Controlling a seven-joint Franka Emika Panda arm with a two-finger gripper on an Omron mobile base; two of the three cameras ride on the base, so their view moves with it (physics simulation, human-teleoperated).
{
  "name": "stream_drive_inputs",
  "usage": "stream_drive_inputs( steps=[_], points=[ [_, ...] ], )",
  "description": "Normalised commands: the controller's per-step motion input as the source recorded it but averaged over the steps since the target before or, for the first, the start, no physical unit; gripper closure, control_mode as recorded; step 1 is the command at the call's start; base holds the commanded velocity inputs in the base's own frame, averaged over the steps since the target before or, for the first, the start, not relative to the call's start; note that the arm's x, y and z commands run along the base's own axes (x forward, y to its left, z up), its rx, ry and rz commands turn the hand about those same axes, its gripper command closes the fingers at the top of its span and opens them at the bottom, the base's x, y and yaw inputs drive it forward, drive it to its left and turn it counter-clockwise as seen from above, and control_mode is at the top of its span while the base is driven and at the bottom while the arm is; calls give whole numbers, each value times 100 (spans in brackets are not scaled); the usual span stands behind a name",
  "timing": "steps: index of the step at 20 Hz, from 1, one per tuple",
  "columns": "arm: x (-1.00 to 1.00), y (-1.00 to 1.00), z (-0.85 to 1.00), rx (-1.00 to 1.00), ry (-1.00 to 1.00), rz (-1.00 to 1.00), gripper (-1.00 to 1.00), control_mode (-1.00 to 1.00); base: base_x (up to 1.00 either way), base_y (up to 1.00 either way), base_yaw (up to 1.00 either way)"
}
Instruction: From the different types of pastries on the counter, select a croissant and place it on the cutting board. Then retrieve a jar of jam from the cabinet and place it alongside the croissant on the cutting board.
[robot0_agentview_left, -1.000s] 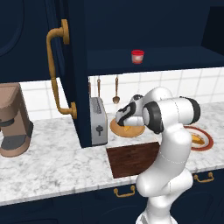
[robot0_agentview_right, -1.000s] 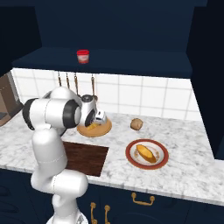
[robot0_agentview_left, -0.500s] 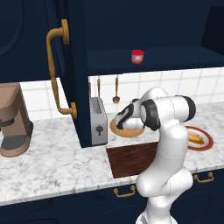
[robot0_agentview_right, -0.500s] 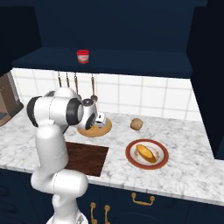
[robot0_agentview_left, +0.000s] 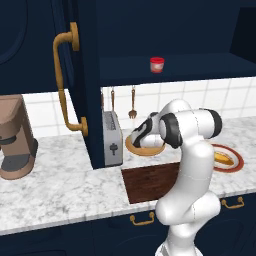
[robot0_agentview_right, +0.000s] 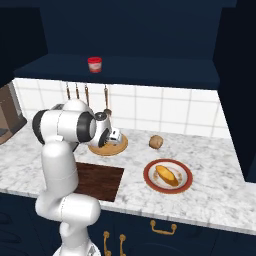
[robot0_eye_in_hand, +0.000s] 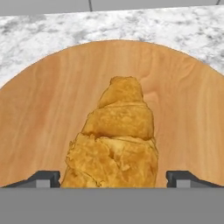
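Over the round tan plate (robot0_eye_in_hand: 52, 100), the gripper (robot0_eye_in_hand: 113, 178) has dropped lower — fingers spread, straddling the croissant (robot0_eye_in_hand: 116, 140), unpinched.

Base cams sit behind arm, L and R, facing fwd/down; both share counter (robot0_agentview_left: 60, 185) and cutting board (robot0_agentview_right: 97, 181). Hand cam close over round plate (robot0_eye_in_hand: 43, 113).

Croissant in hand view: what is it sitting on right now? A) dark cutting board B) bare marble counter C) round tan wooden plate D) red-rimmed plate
C: the croissant lies on the round tan wooden plate, whose curved rim meets the marbled counter at the top; the end effector straddles it with one finger tip on each side.
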Motion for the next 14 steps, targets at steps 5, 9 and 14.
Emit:
stream_drive_inputs(
  steps=[5, 9, 14],
  points=[
    [-7, 0, 14, 0, 0, 0, 100, -100, 0, 0, 0],
    [-55, -1, 59, 0, 0, 0, 100, -100, 0, 0, 0],
    [-100, -12, 59, -1, 0, 0, 100, -100, 0, 0, 0]
  ],
)
